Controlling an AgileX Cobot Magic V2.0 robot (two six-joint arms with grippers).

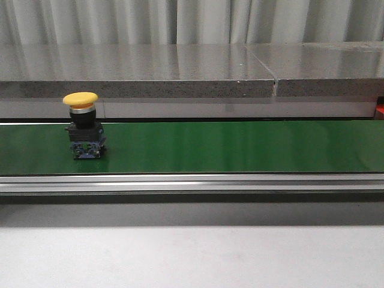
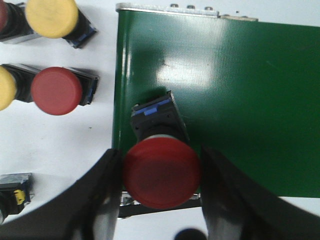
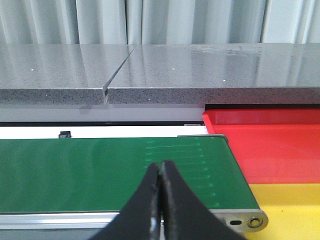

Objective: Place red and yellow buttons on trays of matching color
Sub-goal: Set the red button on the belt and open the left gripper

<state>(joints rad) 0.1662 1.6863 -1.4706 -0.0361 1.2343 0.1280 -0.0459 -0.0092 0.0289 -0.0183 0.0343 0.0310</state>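
Left fingers (image 2: 107, 200) grip the red button (image 2: 161, 172) between them over the green belt (image 2: 240, 100); right fingers (image 3: 161, 200) closed, empty.

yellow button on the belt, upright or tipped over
Upright. In the front view the yellow button has its cap on top and its base flat on the green belt.

Long green conveyor belt (image 1: 228, 147) with metal rail (image 1: 192, 182) along near edge; grey stone ledge (image 1: 180, 72) behind; pale pleated curtain (image 1: 192, 21) beyond.
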